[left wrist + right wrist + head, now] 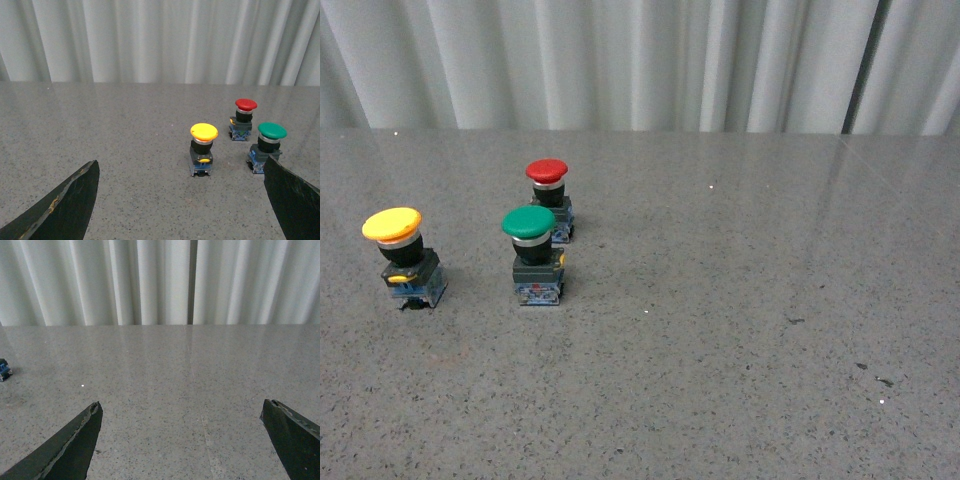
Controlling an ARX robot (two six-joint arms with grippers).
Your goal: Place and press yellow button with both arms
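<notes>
Start at the left edge of the front view: the yellow button [404, 256] stands upright on the bench [740, 340], about mid-height in the frame and apart from its neighbours. Moving right, the green button [533, 256] comes next, and the red button [550, 198] is just behind it, higher in the frame. The right half of the frame shows only speckled bench below the pale curtain [640, 60]. Neither arm appears in this view.

In the left wrist view, the left gripper [180, 164] is spread wide and holds nothing. The yellow button [202, 150] is ahead of it, well short of the fingers [70, 200]. The right gripper [180, 405] is also released and empty over bare bench. The blue scrap at the border of its view is probably a button base, but it is cropped too hard to say which.

You look to be at the very first step: nothing is grasped, placed or pressed yet. For the next move, bring the left arm forward so the jaws straddle the dark body under the yellow cap. Keep the far finger off the green button, which sits close by. Close only once the jaws are level with the body.
</notes>
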